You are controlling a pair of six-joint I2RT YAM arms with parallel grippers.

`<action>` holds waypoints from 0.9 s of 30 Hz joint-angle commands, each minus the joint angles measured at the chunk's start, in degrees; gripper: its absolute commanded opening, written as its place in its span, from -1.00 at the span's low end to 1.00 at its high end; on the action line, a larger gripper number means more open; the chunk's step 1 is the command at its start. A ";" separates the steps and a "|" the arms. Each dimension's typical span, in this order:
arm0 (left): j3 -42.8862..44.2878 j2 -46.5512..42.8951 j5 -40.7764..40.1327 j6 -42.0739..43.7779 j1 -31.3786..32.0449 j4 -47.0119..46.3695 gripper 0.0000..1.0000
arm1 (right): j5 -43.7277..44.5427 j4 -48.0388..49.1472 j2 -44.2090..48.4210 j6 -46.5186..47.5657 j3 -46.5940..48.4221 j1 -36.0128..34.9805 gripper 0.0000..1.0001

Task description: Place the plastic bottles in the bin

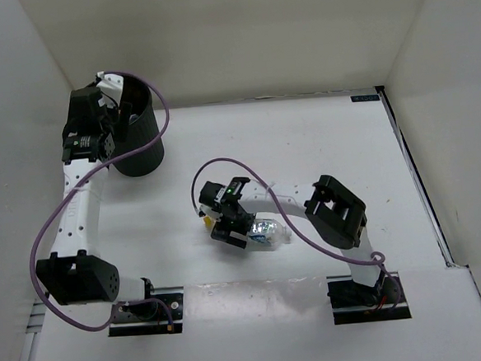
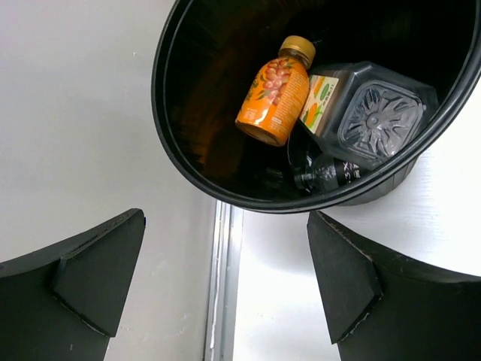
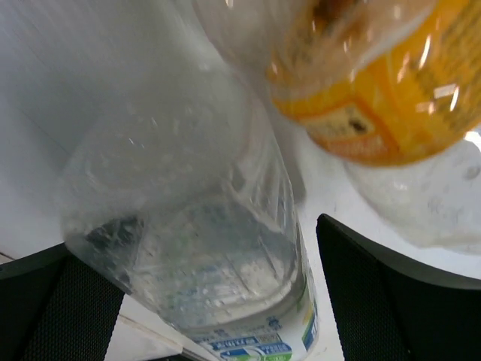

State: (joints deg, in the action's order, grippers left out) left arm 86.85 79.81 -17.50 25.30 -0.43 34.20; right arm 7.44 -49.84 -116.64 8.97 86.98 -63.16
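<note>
A clear bottle with a blue-green label (image 3: 203,248) fills the right wrist view. It lies on the white counter (image 3: 30,113) between the right jaws, which stand fully apart on either side of it and are not closed on it. I cannot tell whether either pad touches the plastic. A bottle with an orange-yellow label (image 3: 376,90) lies just beside its far end.

From above, these two sit mid-counter towards the front edge, under the right arm (image 1: 338,211), which bends in from the right. Bare counter spreads behind them to the back wall (image 1: 214,42). It also runs right as far as the black strip (image 1: 409,169) along the counter's edge.

The bin (image 1: 139,142) stands in the back left corner, close to the left wall (image 1: 12,97) and well apart from the two loose bottles. The left jaws hang above its rim, spread wide and holding nothing.

Inside the bin's dark wall (image 2: 173,113) are three bottles. An orange-filled bottle (image 2: 274,94) leans beside a square bottle (image 2: 376,113), and a black-capped bottle (image 2: 323,174) lies below them near the rim.
</note>
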 commanded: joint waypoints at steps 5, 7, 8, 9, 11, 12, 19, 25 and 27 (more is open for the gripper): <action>-0.54 -2.91 0.71 -1.39 0.16 -0.01 1.00 | -2.26 2.03 -2.19 -2.02 5.65 -0.57 0.68; -0.54 -2.91 1.32 -1.92 0.16 -0.01 1.00 | -1.73 2.03 -2.19 -3.25 5.66 -0.57 -0.42; -0.54 -3.52 1.32 -1.92 0.16 -0.01 1.00 | -1.73 2.03 -1.58 -4.13 5.66 -0.57 -0.69; -0.54 -3.52 1.85 -1.92 0.16 -0.01 1.00 | -1.73 2.03 -0.09 -4.14 5.66 -0.57 -0.86; -0.54 -4.13 2.72 -1.92 0.16 0.61 1.00 | -2.87 0.11 1.67 -4.67 7.23 -0.04 -1.00; -0.54 -4.14 3.86 -1.92 0.16 1.39 1.00 | -3.83 -0.86 3.77 -4.67 8.11 -0.04 -1.00; 3.23 -6.33 22.29 -2.54 0.16 8.86 1.00 | -10.24 -1.59 17.83 -11.95 17.07 7.59 -1.00; 9.20 -3.80 48.93 1.58 3.75 21.93 1.00 | -32.37 21.23 31.37 -34.51 7.11 30.96 -1.00; 9.74 -2.83 56.21 2.12 5.95 24.50 1.00 | -39.13 34.86 33.75 -42.32 2.78 36.16 -1.00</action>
State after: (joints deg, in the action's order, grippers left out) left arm 94.21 76.34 20.71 25.15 2.55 50.39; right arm -16.73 -30.76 -83.96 -17.87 95.74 -29.98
